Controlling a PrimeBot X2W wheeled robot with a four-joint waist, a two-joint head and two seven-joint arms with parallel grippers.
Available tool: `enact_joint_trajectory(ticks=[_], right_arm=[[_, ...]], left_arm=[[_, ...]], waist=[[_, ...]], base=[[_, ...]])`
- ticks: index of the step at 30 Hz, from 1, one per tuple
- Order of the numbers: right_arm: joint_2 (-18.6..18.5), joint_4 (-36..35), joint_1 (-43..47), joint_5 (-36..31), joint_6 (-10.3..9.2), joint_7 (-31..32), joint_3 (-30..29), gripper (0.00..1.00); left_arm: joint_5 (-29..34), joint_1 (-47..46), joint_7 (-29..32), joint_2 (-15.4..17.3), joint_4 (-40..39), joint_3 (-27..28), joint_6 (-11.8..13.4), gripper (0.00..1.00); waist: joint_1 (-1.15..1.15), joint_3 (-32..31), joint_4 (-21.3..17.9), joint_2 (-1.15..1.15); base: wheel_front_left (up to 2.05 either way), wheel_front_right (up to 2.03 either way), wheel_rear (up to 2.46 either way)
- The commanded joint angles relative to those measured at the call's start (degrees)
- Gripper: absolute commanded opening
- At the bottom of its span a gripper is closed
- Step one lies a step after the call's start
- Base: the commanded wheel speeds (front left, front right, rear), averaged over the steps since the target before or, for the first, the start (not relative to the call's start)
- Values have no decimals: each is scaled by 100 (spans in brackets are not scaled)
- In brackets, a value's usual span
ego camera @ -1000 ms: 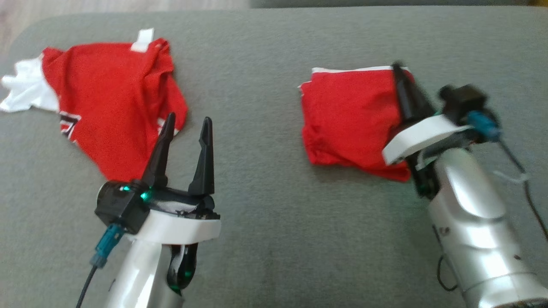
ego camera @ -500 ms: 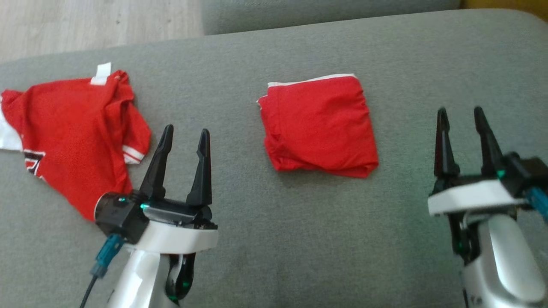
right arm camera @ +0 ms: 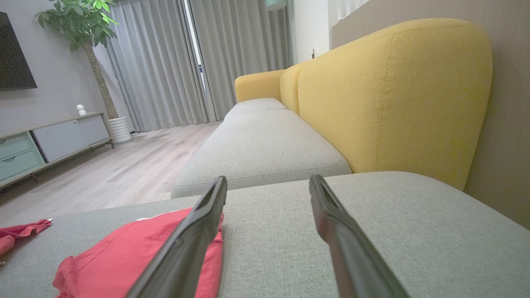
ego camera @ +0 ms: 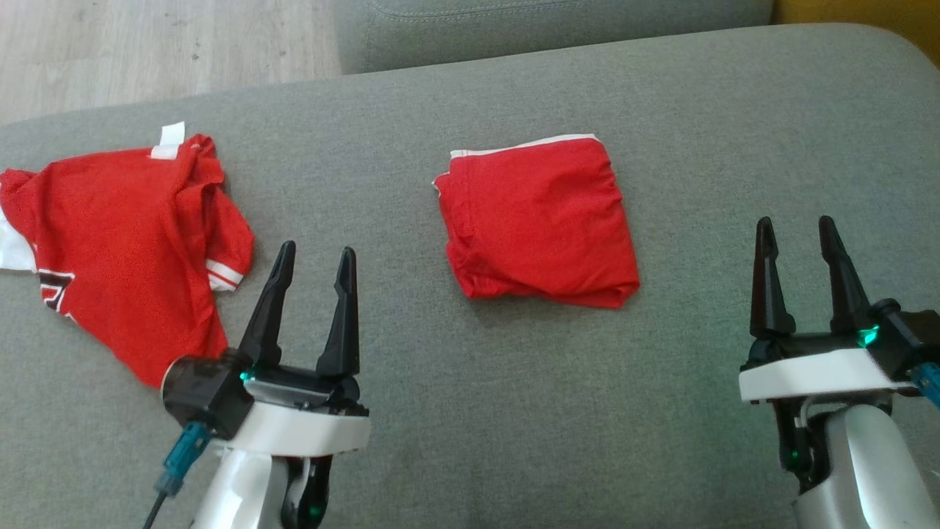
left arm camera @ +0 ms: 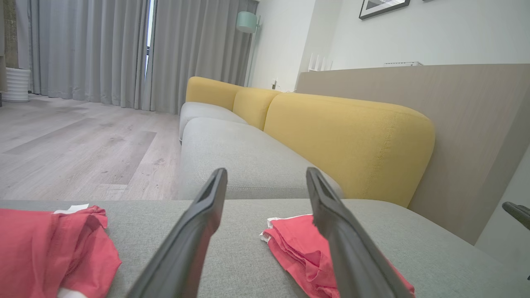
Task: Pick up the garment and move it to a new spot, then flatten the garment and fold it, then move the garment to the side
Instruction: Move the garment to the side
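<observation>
We see the left gripper (ego camera: pixel 317 248) with its fingers spread wide, holding nothing and touching nothing; it hangs above the cushion (ego camera: pixel 470 411). The right gripper (ego camera: pixel 795 220) is just as wide apart and also empty. The garment (ego camera: pixel 540 220) lies folded on the cushion, between the two grippers and farther out, clear of both. It is a near-square red pad, so we cannot name a long axis with confidence. Its white-trimmed edge faces away from the robot and tilts slightly, while the loose, bunched layers face the robot's left and the near side. A second red shirt (ego camera: pixel 125 242) lies crumpled to the left, cut off by the head view's edge, its dark print partly out of sight. In each wrist view a finger covers part of the garment.
</observation>
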Motion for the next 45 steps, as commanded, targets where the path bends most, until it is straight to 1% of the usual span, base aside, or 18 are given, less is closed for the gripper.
enact_joint_trajectory(ticks=[1,16,22,25,28,33,38,42,45], right_arm=[[-10,-228,-46,34,-5,-38,141,100],[-10,-247,-77,2,-5,-38,68,100],[-10,78,-281,-144,-5,-38,229,100],[-10,469,-533,-341,-5,-30,309,100],[-10,954,-906,-398,-5,131,398,100],[-10,1817,-1499,-272,-5,498,453,100],[-10,2674,-1982,-99,-5,698,503,100],[-10,3317,-2261,-91,-5,860,568,100],[-10,3715,-2414,94,-5,924,707,100]], left_arm=[[54,-93,-28,28,-168,178,-4,100],[55,-144,-28,28,-198,171,-15,100],[28,-251,-28,28,-202,86,-20,100],[3,-334,-28,28,-190,-2,-23,100],[-6,-422,-28,28,-151,-51,-26,100],[-8,-565,-28,28,-97,-204,-31,100],[-56,-663,-28,28,-65,-327,-34,100],[-70,-679,-28,28,-55,-341,-35,100],[-59,-686,-28,28,-46,-330,-36,100]], waist=[[0,-8,10,0],[0,109,105,0],[0,336,241,0],[0,506,355,0],[0,673,470,0],[0,883,705,0],[0,990,923,0],[0,1025,1005,0],[0,1043,1034,0]], base=[[0,0,0],[0,0,0],[0,0,0],[0,0,0],[0,0,0],[0,0,0],[0,0,0],[0,0,0],[0,0,0]])
